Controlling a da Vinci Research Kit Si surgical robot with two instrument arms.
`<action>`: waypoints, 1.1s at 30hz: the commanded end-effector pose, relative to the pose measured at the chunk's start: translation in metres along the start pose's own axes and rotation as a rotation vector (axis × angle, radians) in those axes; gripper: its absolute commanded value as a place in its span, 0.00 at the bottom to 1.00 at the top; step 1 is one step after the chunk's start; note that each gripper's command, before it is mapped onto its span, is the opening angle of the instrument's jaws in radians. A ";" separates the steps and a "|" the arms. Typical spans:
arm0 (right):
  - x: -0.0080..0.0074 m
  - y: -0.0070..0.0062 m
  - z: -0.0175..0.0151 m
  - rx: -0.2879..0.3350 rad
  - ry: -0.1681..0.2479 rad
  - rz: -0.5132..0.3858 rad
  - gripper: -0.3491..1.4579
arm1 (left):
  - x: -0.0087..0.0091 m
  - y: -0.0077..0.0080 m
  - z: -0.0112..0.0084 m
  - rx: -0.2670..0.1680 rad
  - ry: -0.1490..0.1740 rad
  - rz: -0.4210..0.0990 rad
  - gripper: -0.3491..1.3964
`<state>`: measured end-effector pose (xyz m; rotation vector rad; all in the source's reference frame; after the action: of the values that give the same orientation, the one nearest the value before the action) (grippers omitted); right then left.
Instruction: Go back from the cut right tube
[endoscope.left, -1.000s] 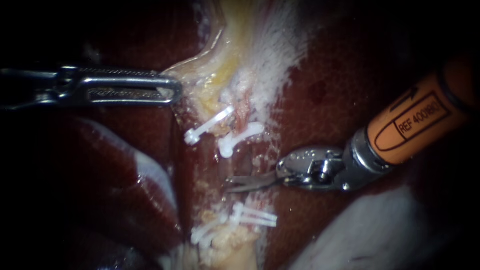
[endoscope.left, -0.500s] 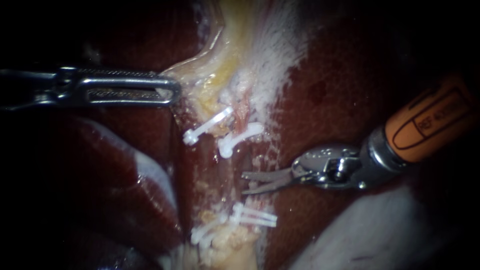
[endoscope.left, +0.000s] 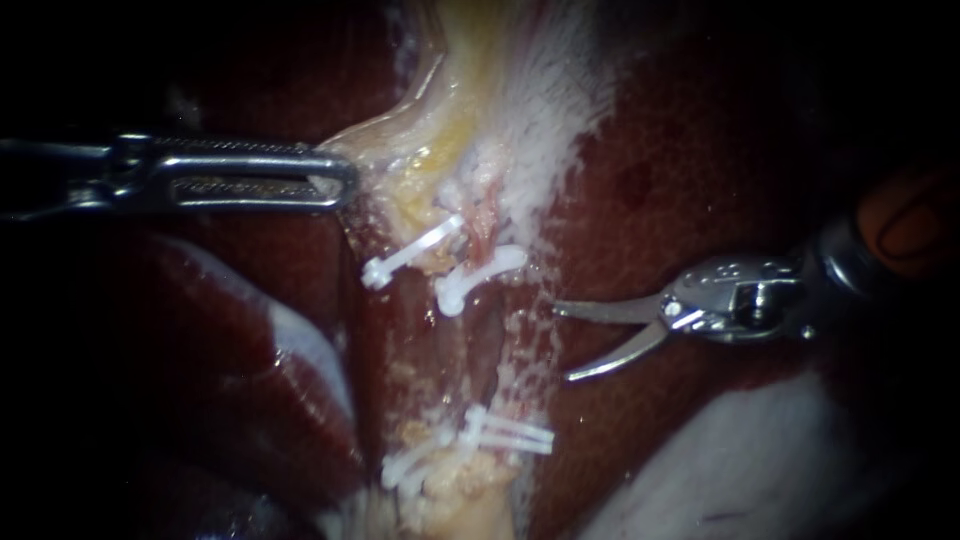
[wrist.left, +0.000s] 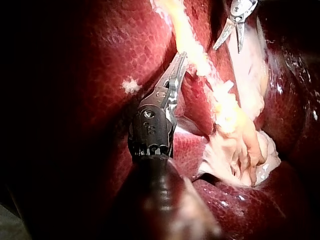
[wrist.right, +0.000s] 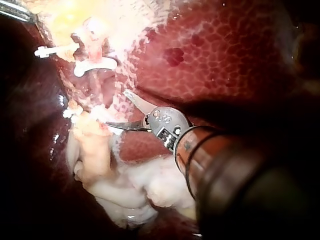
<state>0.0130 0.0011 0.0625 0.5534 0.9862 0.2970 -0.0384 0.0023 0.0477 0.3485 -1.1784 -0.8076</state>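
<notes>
The cut right tube (endoscope.left: 483, 325) lies at 9 o'clock from my right instrument (endoscope.left: 562, 342), just beside its tips but not touching them; the pincer stands open, its two thin blades spread toward 9 and 8 o'clock with nothing between them. The tube's long axis runs roughly 12 to 6 o'clock, so the blades point square across it; by my judgement the way out is along my own shaft, toward 3 o'clock, over bare liver (endoscope.left: 680, 180). The tube shows as a dull reddish strip with a gap in it, bounded by a white upper clip (endoscope.left: 480, 270) at 12 o'clock and paired lower clips (endoscope.left: 510, 432) at 6 o'clock. My left instrument (endoscope.left: 345, 184) sits well apart at 10 o'clock from the cut, its pincer closed on a fold of pale yellow tissue (endoscope.left: 400, 150); the right one is the nearer.
</notes>
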 end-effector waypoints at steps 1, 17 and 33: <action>0.0000 0.0000 -0.0002 -0.008 0.002 -0.012 0.88 | 0.0000 0.0001 -0.0001 0.002 0.000 0.000 0.07; 0.0016 0.0012 -0.0032 -0.068 0.017 -0.129 0.98 | 0.0011 0.0008 0.0003 -0.003 0.020 0.008 0.08; 0.0013 0.0010 -0.0034 -0.066 0.017 -0.143 0.98 | 0.0058 0.0010 0.0034 -0.010 0.103 -0.007 0.08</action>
<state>0.0108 0.0036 0.0607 0.4186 1.0233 0.2059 -0.0404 -0.0007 0.0539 0.3841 -1.0718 -0.7948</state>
